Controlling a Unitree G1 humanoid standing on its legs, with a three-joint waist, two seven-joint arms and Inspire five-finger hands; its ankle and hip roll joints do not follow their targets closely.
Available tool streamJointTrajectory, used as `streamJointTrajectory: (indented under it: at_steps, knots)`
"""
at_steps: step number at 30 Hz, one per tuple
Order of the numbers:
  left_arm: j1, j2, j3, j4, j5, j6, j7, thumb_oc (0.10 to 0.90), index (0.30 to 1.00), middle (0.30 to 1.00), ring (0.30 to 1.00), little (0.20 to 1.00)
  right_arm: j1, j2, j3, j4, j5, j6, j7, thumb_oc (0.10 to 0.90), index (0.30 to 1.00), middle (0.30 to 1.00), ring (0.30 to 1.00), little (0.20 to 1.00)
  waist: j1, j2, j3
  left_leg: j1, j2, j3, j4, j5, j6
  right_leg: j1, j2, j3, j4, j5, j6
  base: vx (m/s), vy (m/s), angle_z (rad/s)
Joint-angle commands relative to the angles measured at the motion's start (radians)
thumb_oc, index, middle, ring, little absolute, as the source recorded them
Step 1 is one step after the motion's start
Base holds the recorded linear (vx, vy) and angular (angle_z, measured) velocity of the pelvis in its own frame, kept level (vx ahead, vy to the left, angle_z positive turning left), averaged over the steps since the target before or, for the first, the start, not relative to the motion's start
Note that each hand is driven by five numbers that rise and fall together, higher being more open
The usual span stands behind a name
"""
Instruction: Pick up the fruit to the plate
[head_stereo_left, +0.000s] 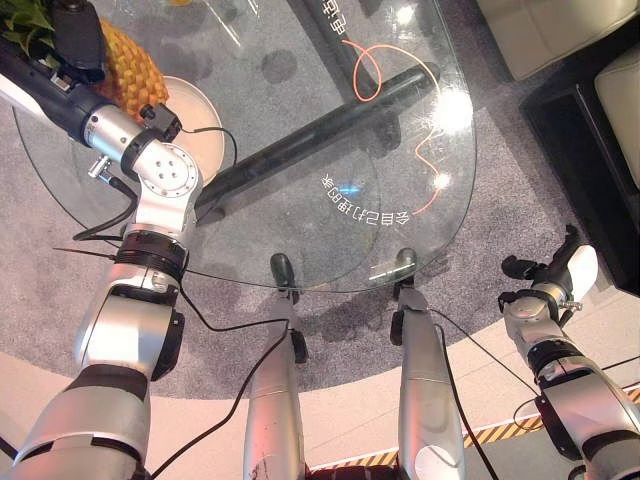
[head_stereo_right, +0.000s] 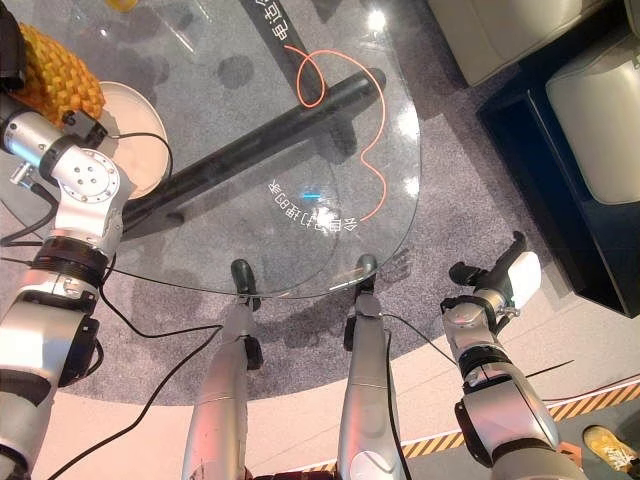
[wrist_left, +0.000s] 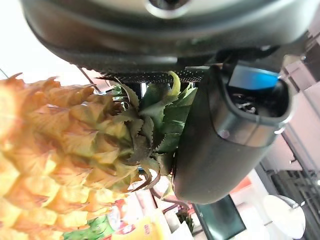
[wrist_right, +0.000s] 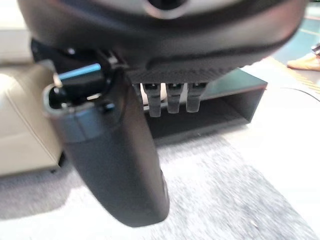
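Over the round cream plate (head_stereo_left: 200, 120) on the glass table (head_stereo_left: 300, 190), my left hand (head_stereo_left: 78, 40) seemingly clasps the yellow scaly pineapple (head_stereo_left: 130, 75) by its crown for lowering, while my right hand (head_stereo_left: 560, 275) hangs loosely spread, idle.

Left hand (head_stereo_left: 78, 40) is up at the far left, w/ dark fingers on top of the pineapple (head_stereo_left: 128, 70). Can't tell how the fingers close. Pineapple sits over the plate (head_stereo_left: 195, 125), a pale round one on the glass table (head_stereo_left: 300, 150). Green leaves poke out at the top corner. Right hand (head_stereo_left: 555, 275) hangs low on the right, off the table, over the grey rug (head_stereo_left: 480, 240); its back has a white cover.
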Motion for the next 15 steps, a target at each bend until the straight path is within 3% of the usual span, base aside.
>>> streamJointTrajectory:
  at_steps: [1, 15]
  knots:
    - [-0.162, 0.127, 0.018, 0.025, 0.002, -0.058, 0.002, 0.100, 0.300, 0.300, 0.300, 0.200, 0.015, -0.008, -0.007, 0.040, 0.025, 0.013, 0.030, 0.800, 0.900, 0.900, 0.900, 0.900, 0.027, -0.055, -0.025, -0.024, -0.019, 0.011, 0.148, -0.149, -0.015, 0.033, 0.048, -0.062, -0.071, 0.004, -0.037, 0.00, 0.000, 0.00]
    - [-0.158, 0.127, 0.039, 0.109, -0.039, -0.067, -0.078, 0.100, 0.300, 0.300, 0.300, 0.200, 0.014, 0.007, -0.002, 0.024, 0.012, 0.014, 0.041, 0.800, 0.900, 0.900, 0.900, 0.900, 0.015, -0.074, -0.025, -0.059, -0.011, 0.009, 0.177, -0.156, -0.016, 0.001, 0.058, -0.052, -0.059, 0.003, -0.039, 0.00, 0.000, 0.00]
